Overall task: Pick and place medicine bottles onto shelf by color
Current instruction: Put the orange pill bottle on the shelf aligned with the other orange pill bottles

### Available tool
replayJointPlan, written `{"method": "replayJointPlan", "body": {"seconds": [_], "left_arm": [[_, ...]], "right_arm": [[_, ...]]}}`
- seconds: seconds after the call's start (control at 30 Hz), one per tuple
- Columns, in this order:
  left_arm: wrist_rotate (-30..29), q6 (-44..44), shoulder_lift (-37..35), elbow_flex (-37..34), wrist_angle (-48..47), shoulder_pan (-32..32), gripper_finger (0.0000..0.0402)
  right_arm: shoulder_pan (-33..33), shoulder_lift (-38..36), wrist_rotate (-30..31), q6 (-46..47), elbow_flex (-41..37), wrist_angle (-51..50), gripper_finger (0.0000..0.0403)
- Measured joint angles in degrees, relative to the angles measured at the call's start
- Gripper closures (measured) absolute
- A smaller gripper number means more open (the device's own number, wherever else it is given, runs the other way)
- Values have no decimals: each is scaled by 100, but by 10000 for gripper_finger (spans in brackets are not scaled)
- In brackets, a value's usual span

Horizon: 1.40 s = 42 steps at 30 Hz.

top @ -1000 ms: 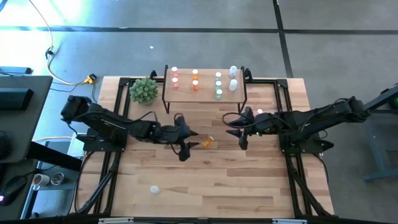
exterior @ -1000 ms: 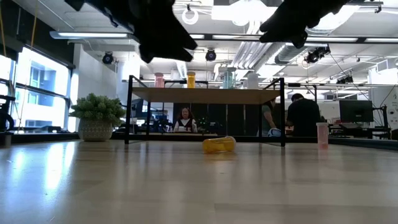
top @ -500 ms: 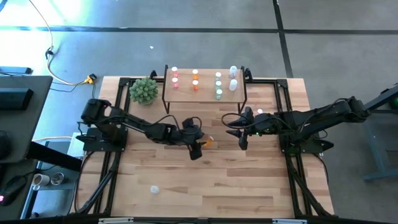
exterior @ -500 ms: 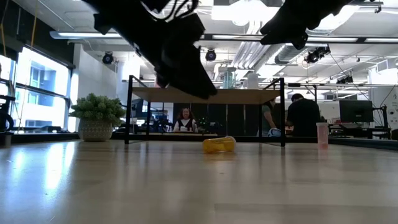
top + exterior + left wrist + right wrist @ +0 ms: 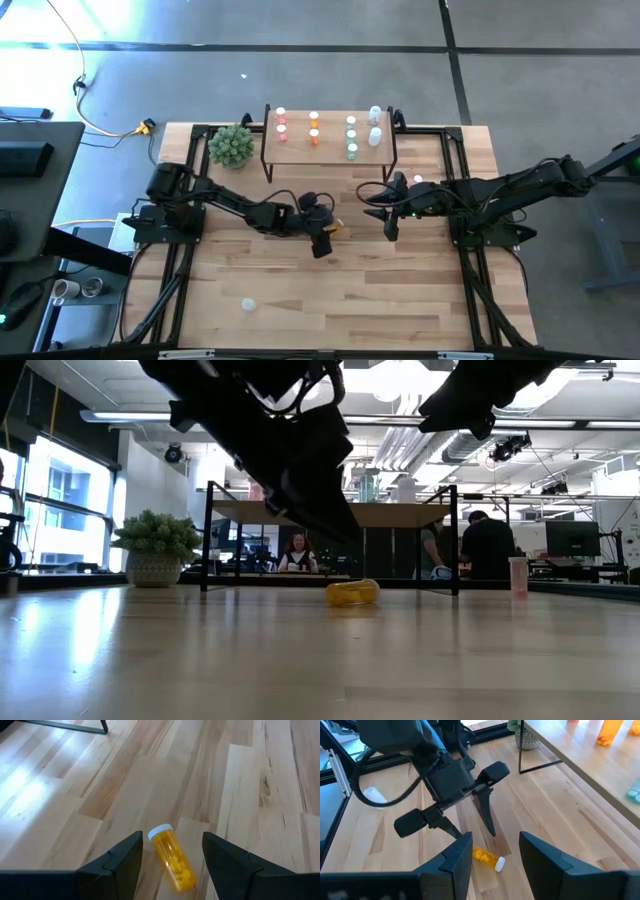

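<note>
High view first: the shelf (image 5: 330, 150) stands at the table's far edge with bottles upright on its wood top, and I count two pink bottles (image 5: 281, 119), two orange bottles (image 5: 313, 128), three green bottles (image 5: 351, 136) and two white bottles (image 5: 375, 125), sorted in columns by colour. That's nine up there. What's inside them is too small to tell.

Down on the table (image 5: 400, 300), one orange bottle (image 5: 172, 856) lies on its side, white cap on, just in front of the shelf, with small yellow shapes inside it, seen from the left wrist. The left gripper (image 5: 322, 236) hangs right over it, fingers spread apart, one either side of the bottle and not touching it. Low view confirms it: the bottle is flat on the wood, the dark arm above.

The right gripper (image 5: 388, 212) waits near the table's middle right, fingers apart too, nothing between them.

One pink bottle (image 5: 517, 575) stands alone on the table beside the shelf's right leg. One white bottle (image 5: 248, 304) sits well apart near the front left. A green plant (image 5: 231, 145) in its pot stands just left of the shelf. People sit in the room beyond.
</note>
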Motion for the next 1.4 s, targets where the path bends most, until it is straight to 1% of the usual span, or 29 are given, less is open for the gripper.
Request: {"method": "replayJointPlan", "body": {"seconds": [0.47,0.63,0.77,1.23,1.4], "left_arm": [[-7,-205,67,0,-25,13,204],[157,-396,69,0,-43,61,204],[179,-401,70,0,-47,63,204],[190,-546,739,-7,91,97,204],[353,-548,876,-7,187,170,204]], "right_arm": [[0,0,0,0,0,4,249],[0,0,0,0,0,4,249],[0,0,0,0,0,4,249],[-1,0,0,2,0,9,249],[-4,0,1,122,0,7,249]]}}
